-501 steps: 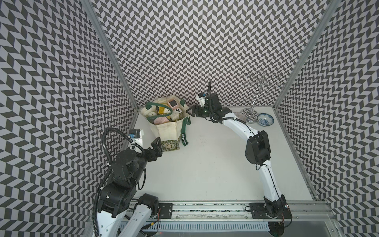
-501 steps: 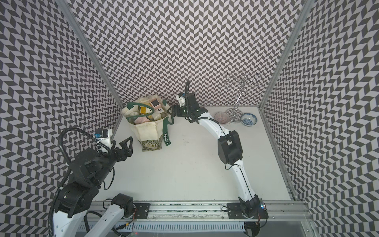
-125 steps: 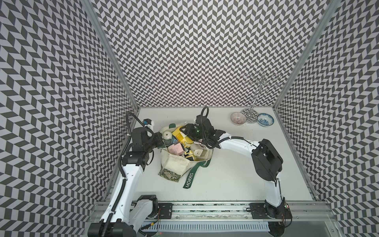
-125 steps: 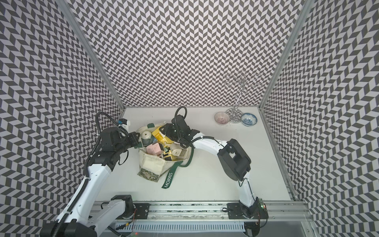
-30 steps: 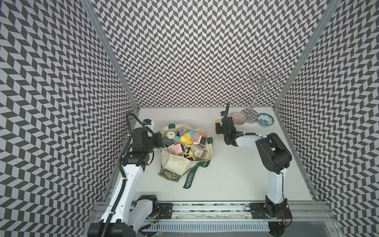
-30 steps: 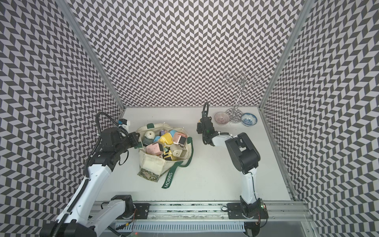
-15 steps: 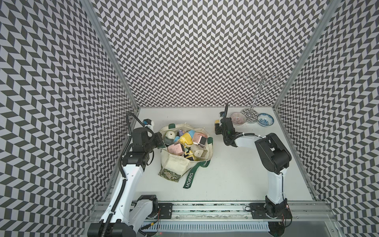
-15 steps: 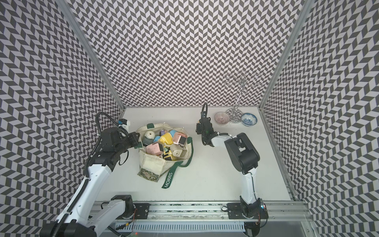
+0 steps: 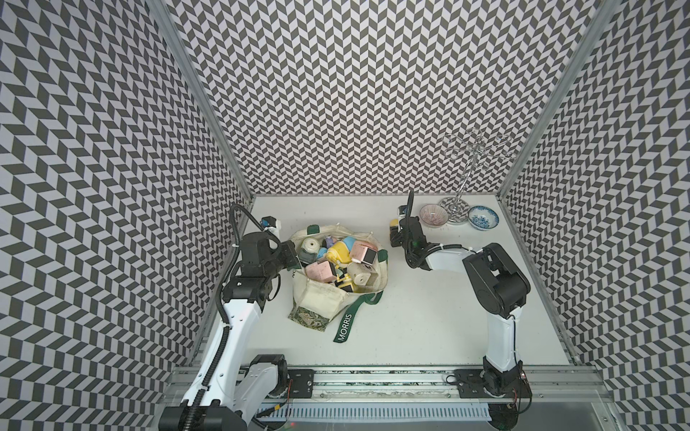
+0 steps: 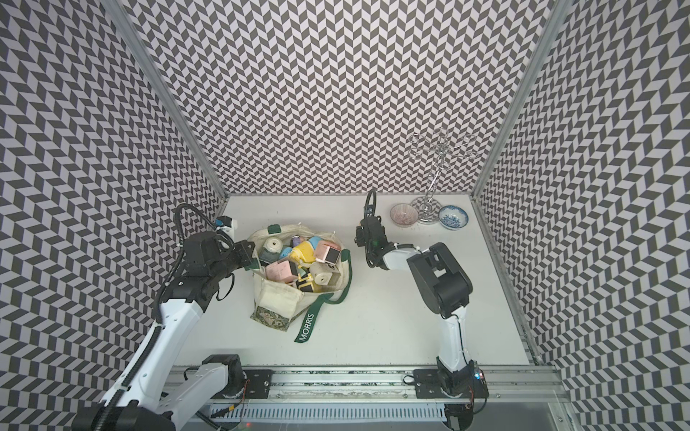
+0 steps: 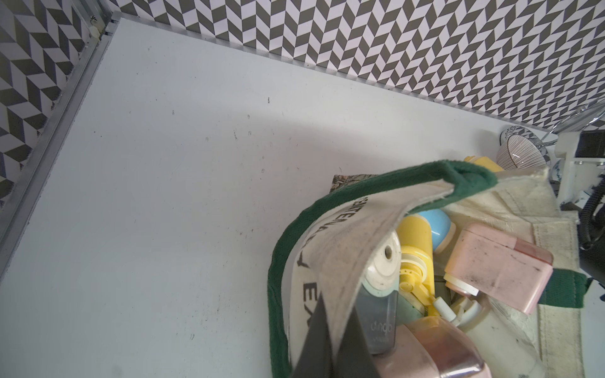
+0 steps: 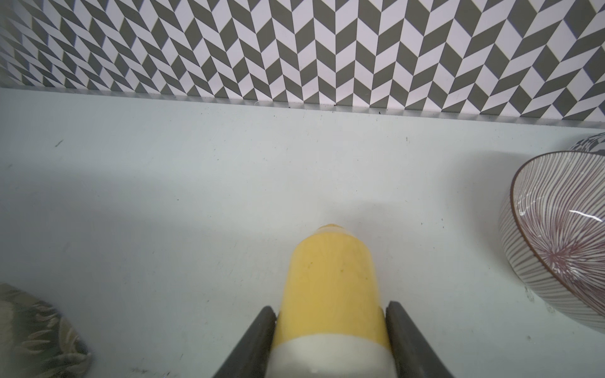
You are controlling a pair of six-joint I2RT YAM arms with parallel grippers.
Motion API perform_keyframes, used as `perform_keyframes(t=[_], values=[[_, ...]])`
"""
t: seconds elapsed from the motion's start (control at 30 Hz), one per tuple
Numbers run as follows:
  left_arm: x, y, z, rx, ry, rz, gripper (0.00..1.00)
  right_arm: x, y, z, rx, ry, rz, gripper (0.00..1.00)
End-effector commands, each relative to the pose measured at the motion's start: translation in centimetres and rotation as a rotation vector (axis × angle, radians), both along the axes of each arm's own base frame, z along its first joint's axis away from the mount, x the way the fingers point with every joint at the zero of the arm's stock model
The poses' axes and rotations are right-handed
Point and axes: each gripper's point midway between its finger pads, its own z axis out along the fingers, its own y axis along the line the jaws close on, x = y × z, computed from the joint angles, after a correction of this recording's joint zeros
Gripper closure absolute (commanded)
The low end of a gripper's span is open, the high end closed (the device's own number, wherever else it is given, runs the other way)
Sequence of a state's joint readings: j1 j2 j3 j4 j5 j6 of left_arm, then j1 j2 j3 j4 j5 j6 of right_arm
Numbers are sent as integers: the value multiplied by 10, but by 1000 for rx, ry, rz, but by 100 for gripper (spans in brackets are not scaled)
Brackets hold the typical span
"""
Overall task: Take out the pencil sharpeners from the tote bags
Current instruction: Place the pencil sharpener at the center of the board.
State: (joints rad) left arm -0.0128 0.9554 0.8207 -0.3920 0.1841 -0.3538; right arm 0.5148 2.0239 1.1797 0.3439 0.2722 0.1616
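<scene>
1. Around: striped bowl near the held piece but apart from it. Beyond that, blue bowl and wire stand in the far corner.
2. White scuffed table, boxed by chevron-patterned walls.
3. Right jaws clenched on a yellow sharpener, outside the bag. Long axis in line with the jaws, rounded tip toward the back wall.
4. Left jaws pinched tight on the rim of the tote bag, which slumps open with other sharpeners heaped inside.

Pastels glowing against grey-white chevron walls
Cream bag is showing green straps, leafy band; sharpeners are showing yellow, pink, blue, beige.
</scene>
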Motion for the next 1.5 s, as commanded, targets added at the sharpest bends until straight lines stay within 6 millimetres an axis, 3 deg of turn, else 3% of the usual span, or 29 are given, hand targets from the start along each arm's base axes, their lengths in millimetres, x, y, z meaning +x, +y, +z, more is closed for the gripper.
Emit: perform_keyframes(t=[0.0,0.53,0.63,0.77,0.83,1.0,1.27,1.47], values=[[0,-1,17,16,-68,-8,100,-8,6,6,30,7,15,44],[-1,-2,19,20,-72,-8,100,-16,7,1,38,45,36,42],[-1,-2,18,21,-70,-9,100,-18,7,21,49,12,51,40],[-1,-2,18,22,-71,-8,100,-16,2,56,40,-23,61,21],[-1,-2,17,22,-67,-10,100,-11,2,68,39,-11,89,14],[0,-1,16,25,-64,-4,100,4,6,82,-23,46,148,12],[1,0,15,29,-61,0,100,39,12,63,-141,202,200,12],[1,1,14,34,-54,6,100,62,9,56,-199,222,174,11]])
